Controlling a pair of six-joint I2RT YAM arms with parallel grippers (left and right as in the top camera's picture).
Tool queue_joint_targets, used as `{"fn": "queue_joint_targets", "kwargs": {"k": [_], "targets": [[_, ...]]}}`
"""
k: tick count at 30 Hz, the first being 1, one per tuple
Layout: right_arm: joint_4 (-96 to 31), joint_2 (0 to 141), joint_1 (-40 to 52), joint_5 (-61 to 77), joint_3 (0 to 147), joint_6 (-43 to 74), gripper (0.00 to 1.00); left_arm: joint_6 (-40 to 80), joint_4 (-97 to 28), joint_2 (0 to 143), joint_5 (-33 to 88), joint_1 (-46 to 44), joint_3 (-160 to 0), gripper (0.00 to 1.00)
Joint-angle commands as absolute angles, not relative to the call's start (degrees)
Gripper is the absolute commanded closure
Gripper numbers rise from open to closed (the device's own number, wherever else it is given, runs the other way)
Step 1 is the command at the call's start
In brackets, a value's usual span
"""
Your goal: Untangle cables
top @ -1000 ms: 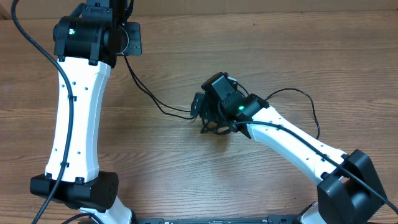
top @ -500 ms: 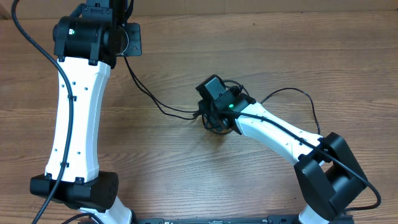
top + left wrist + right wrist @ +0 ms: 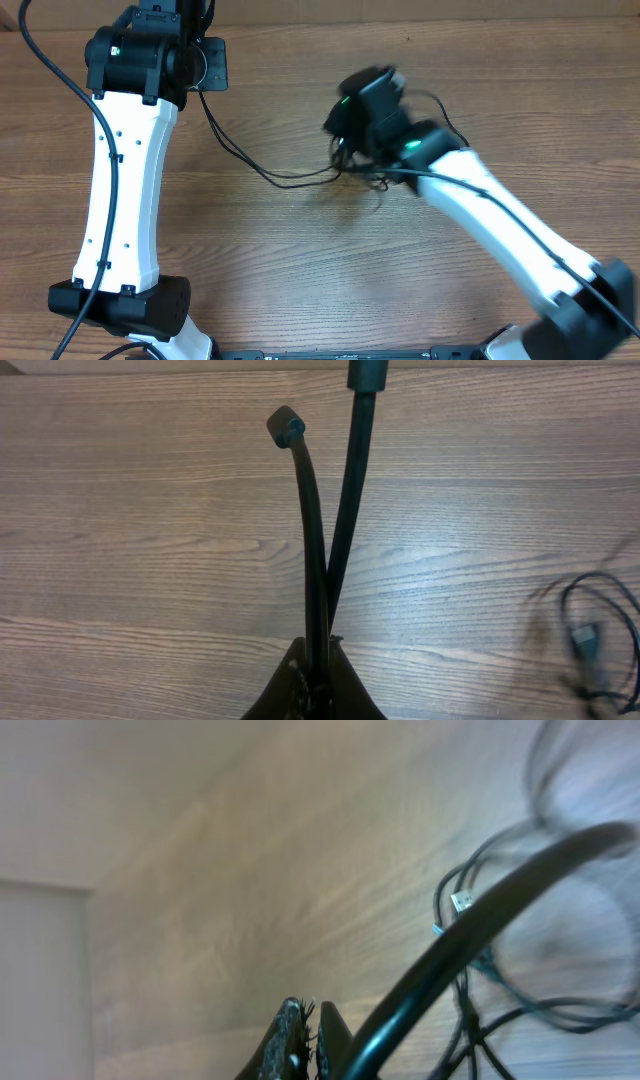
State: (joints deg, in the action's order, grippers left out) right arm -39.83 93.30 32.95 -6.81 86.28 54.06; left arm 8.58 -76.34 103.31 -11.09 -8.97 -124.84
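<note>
The cables (image 3: 290, 178) are thin black cords. One runs from my left gripper (image 3: 203, 88) across the wood to a blurred tangle (image 3: 362, 178) under my right gripper (image 3: 348, 150). In the left wrist view the left gripper (image 3: 316, 678) is shut on two strands of cable (image 3: 318, 560), and one strand ends in a small plug (image 3: 285, 426). In the right wrist view the right gripper (image 3: 310, 1022) is shut, with a dark strand (image 3: 470, 945) rising right beside its fingertips. Loose loops with a silvery plug (image 3: 461, 902) hang to the right of it. The pinch itself is hidden by blur.
The wooden table (image 3: 300, 280) carries nothing else. The left arm (image 3: 125, 180) stands along the left side and the right arm (image 3: 510, 230) stretches in from the lower right. More cable loops (image 3: 590, 640) lie at the right edge of the left wrist view.
My right gripper went from open to shut at the tangle and swung up toward the far side, and the tangle shifted with it. The left arm has not moved.
</note>
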Motion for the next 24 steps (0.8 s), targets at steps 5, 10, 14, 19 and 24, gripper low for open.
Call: {"fn": "queue_joint_targets", "kwargs": {"k": [5, 10, 14, 19, 24], "targets": [[-50.0, 83.9, 23.2, -16.9, 95.0, 39.9, 0.96, 7.7, -76.3, 103.8, -11.4, -9.0, -124.6, 0.96], [-55.0, 79.1, 13.3, -21.6, 95.5, 36.6, 0.96, 7.7, -77.2, 103.8, -13.6, -9.0, -124.6, 0.96], [-59.7, 78.1, 1.9, -21.6, 95.5, 34.8, 0.96, 7.7, -77.8, 103.8, -15.1, -9.0, -124.6, 0.96], [-63.2, 78.9, -10.9, -21.1, 95.2, 30.3, 0.96, 7.7, -77.8, 103.8, -15.6, -8.9, -124.6, 0.96], [-62.2, 81.8, -19.5, -20.9, 95.2, 25.1, 0.96, 7.7, -77.8, 103.8, -15.7, -8.9, -124.6, 0.96]]}}
